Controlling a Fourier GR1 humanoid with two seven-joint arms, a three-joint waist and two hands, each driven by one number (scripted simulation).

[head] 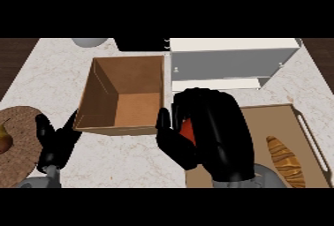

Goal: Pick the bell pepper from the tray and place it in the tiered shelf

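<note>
Your right hand [218,132] curled round pepper [187,130], seemingly just short of shelf [225,64]. Left hand [55,141] open, idle, far left of shelf. Watch box [124,95] beside shelf: drift leftward, pepper lands wrong.

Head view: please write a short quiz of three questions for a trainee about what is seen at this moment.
1. True or false: the right hand is curled round the bell pepper.
2. What lies on the tray? A) a pastry B) a spoon C) a cup
3. Fill in: the cardboard box stands to the view's ___ of the tiered shelf.
Key: 1 true; 2 A; 3 left.
</note>
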